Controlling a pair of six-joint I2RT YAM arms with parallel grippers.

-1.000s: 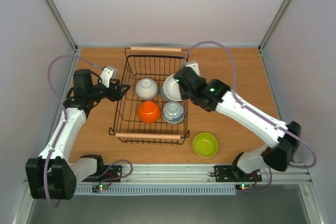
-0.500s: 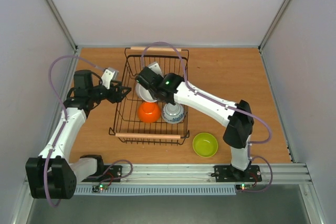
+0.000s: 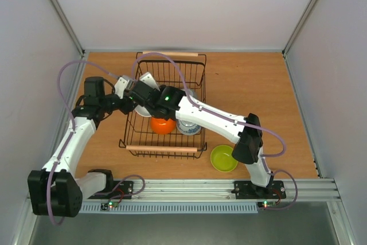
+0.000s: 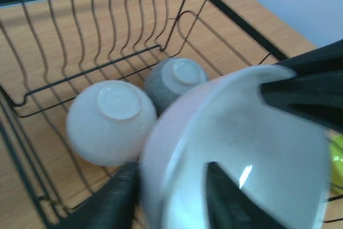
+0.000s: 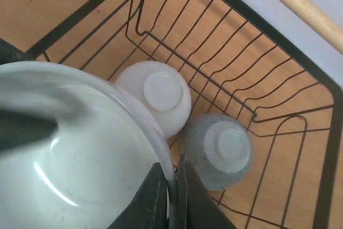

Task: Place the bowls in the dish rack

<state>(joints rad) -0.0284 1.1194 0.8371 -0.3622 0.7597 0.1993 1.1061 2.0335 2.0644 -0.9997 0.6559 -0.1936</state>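
Bowl [image 5: 80, 170]: pale, glossy, perhaps white.

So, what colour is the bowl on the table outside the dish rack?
The bowl is lime green; the top external view shows it best.

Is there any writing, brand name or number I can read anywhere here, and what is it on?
None can be read. The large white bowl, the small white bowl, the grey speckled bowl, the dish rack, the left arm and the right arm show no letters or numbers.
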